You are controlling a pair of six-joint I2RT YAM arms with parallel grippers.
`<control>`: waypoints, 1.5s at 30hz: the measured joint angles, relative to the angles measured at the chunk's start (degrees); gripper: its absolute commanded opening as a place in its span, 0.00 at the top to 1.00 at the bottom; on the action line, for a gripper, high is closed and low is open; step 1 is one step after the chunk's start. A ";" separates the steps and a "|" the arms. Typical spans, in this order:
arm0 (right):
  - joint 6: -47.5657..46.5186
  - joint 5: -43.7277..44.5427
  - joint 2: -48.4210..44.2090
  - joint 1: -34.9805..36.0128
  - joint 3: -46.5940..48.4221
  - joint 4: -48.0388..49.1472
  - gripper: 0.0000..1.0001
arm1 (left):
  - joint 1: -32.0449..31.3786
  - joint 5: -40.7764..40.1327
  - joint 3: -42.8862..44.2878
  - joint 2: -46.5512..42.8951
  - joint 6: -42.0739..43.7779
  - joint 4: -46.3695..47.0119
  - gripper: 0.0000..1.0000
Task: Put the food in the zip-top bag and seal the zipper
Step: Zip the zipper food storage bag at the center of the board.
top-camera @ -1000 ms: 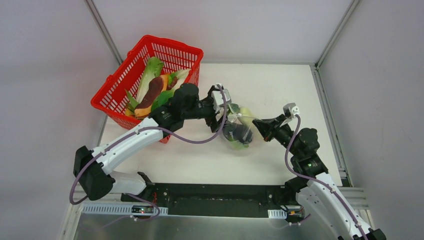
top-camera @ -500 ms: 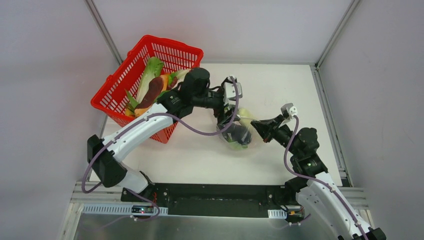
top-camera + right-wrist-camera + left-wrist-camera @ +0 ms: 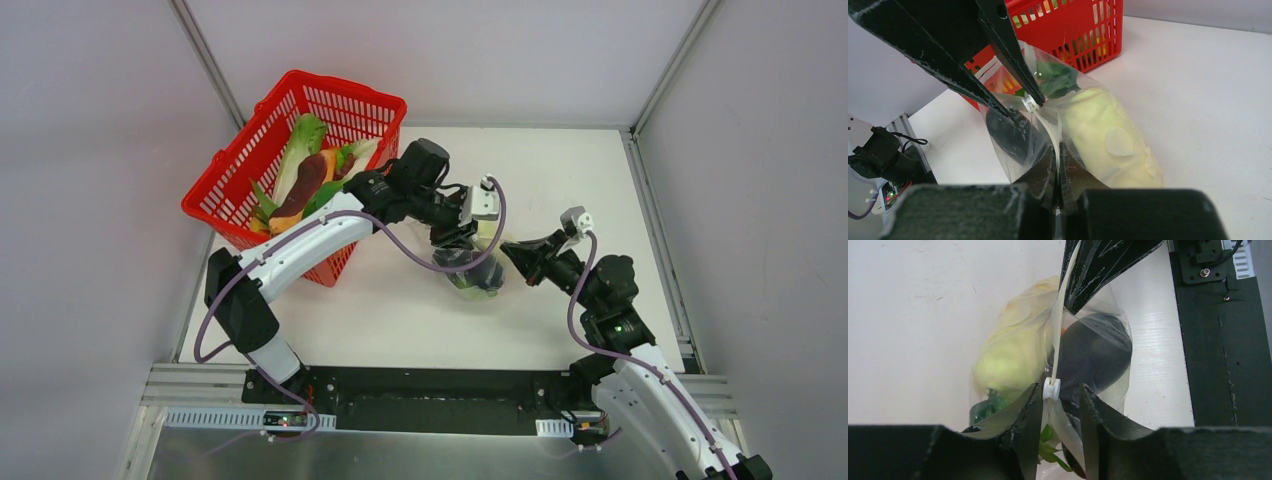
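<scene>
Mid-bench [image 3: 560,165], between both arms, the clear bag [image 3: 472,272] holds an eggplant [image 3: 1095,355], a pale radish [image 3: 1013,357] and green leaves [image 3: 990,405]. Right fingers [image 3: 1058,162] are clamped tight on the zipper [image 3: 1061,315]. Left fingers [image 3: 1061,395] stand partly apart, straddling its white slider [image 3: 1051,388]; whether they grip it cannot be told.

— Masked from above?
— Much of the zip-top bag [image 3: 478,283], under the left arm [image 3: 300,245]; zipper [image 3: 1060,315] too thin to trace there.
— And from the wrists?
— Smeared behind crinkled plastic: eggplant [image 3: 1093,357]; a mere sliver of orange fruit [image 3: 1063,331]. Pinching the slider [image 3: 1051,388] or just beside it, the left fingers [image 3: 1023,410]: cannot tell. Cropped at the top edge: red basket [image 3: 1088,30].
</scene>
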 measured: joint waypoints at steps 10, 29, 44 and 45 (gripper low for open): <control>0.04 0.35 -0.13 0.00 0.00 0.00 1.00 | 0.00 -0.39 0.04 -0.02 -0.85 0.02 0.94; 6.21 11.50 -2.82 0.87 -0.72 -0.46 1.00 | 1.18 -4.81 -6.34 -9.05 -1.33 2.84 1.00; 9.38 17.16 -4.15 0.92 -2.40 0.00 1.00 | 3.91 -6.08 -14.71 -17.22 -3.96 5.46 1.00; 9.38 17.31 -4.11 0.76 -2.40 0.00 1.00 | 4.00 -6.12 -14.88 -17.40 -4.09 5.42 1.00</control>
